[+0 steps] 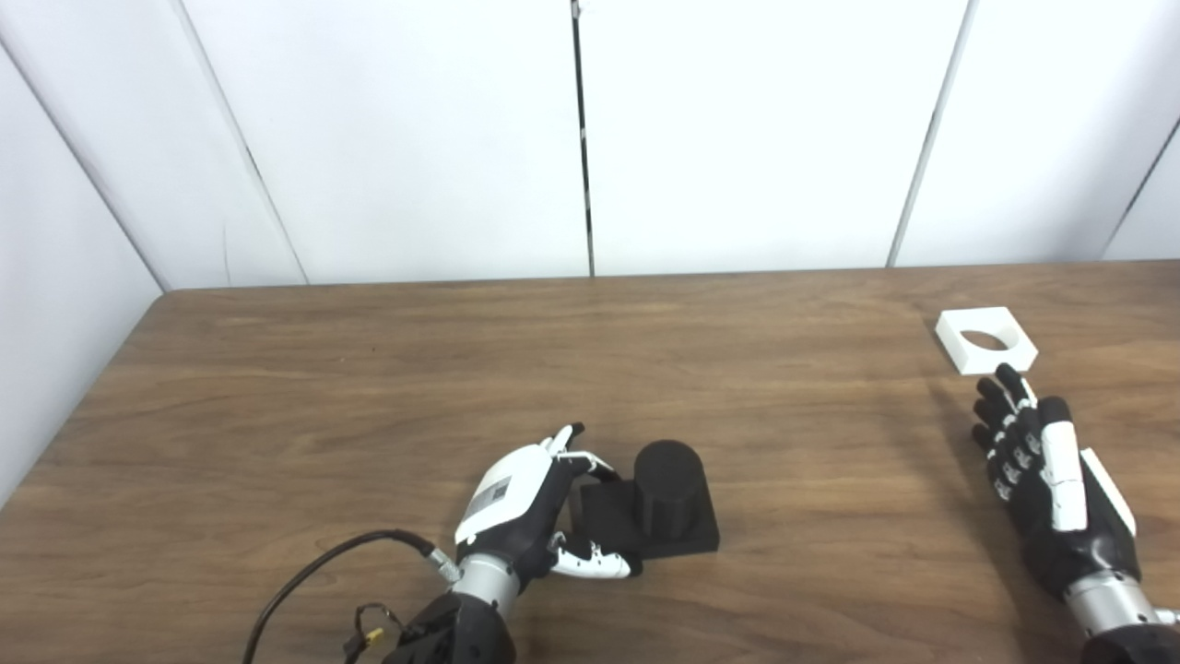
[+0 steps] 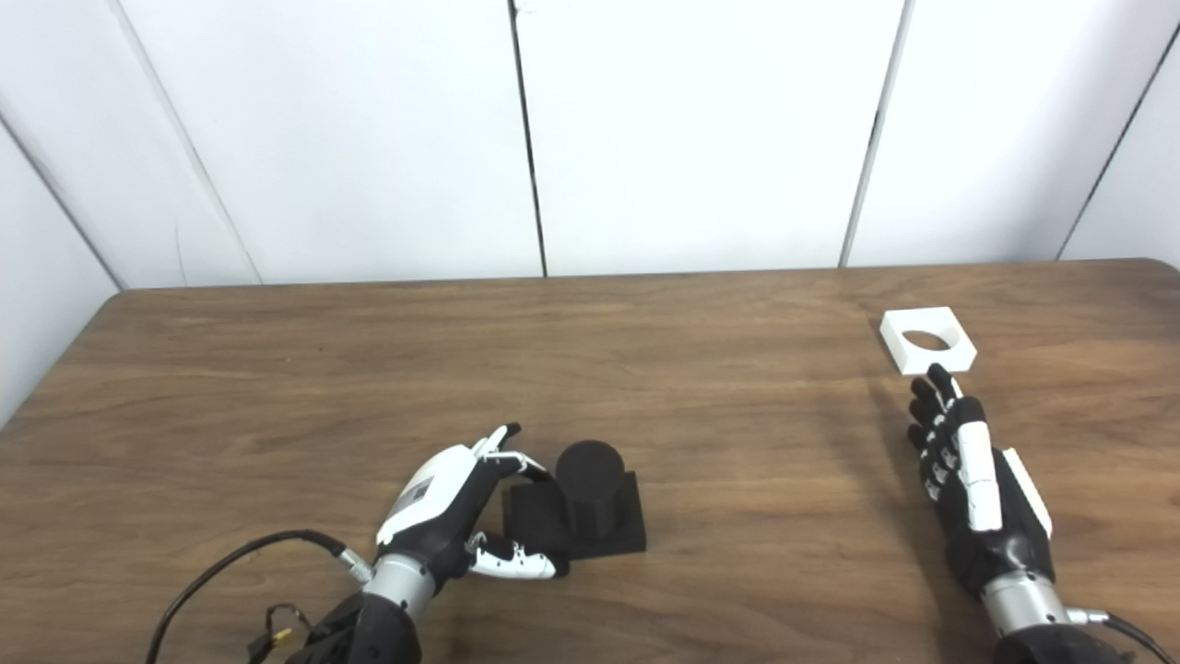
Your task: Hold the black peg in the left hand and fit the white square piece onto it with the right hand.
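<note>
The black peg (image 1: 666, 493), a short cylinder on a square black base, stands on the wooden table near the front centre. My left hand (image 1: 535, 503) is at the base's left side, fingers over its top left edge and thumb along its near edge; whether it grips is unclear. The white square piece (image 1: 985, 339) with a round hole lies flat at the far right. My right hand (image 1: 1042, 480) is open, fingers stretched toward the piece, fingertips just short of its near edge, holding nothing.
A black cable (image 1: 323, 563) loops from my left wrist over the table's front left. White wall panels (image 1: 590, 138) close off the back and left. The table (image 1: 553, 369) ends at the left edge near the wall.
</note>
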